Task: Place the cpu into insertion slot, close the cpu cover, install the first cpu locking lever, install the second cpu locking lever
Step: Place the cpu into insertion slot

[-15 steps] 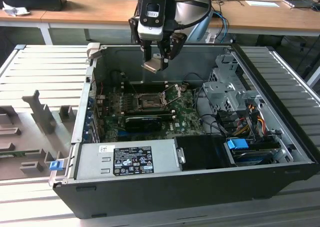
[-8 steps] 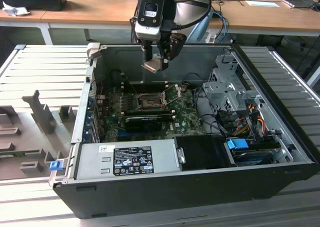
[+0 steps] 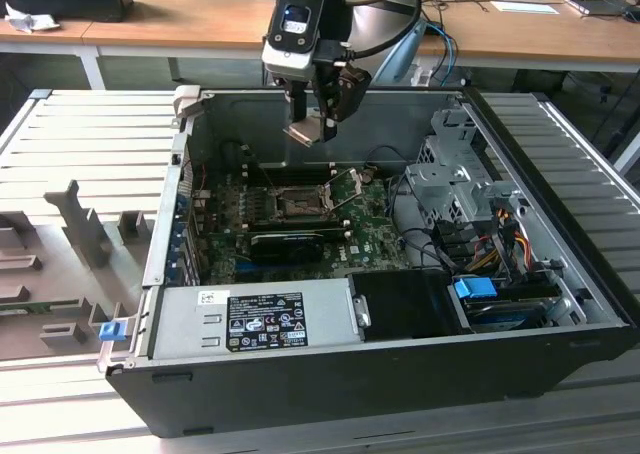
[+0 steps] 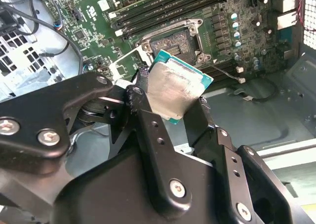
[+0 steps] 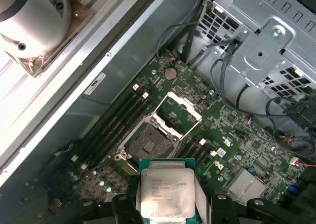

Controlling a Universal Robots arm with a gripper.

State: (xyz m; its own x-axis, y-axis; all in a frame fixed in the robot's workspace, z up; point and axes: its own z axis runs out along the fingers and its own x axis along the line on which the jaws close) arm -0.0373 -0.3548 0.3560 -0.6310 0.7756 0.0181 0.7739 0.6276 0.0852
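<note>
My gripper (image 3: 312,126) hangs over the open computer case, shut on the cpu (image 3: 303,132), a flat square chip with a pale metal face. In both wrist views the cpu (image 4: 175,91) (image 5: 167,192) sits between the black fingers (image 4: 148,125), tilted and well above the board. The insertion slot (image 5: 148,145) (image 4: 175,44) (image 3: 298,204) lies bare below it, a dark square in a metal frame on the green board. The cpu cover (image 5: 175,113) (image 3: 343,186) is swung up, open, beside the slot.
Long black memory slots (image 5: 116,123) run next to the socket. A black card (image 3: 290,242) lies in front of it in the exterior view. A grey power supply (image 3: 250,319) fills the case front, and a metal drive cage (image 3: 450,184) with cables (image 5: 232,81) stands at the exterior view's right.
</note>
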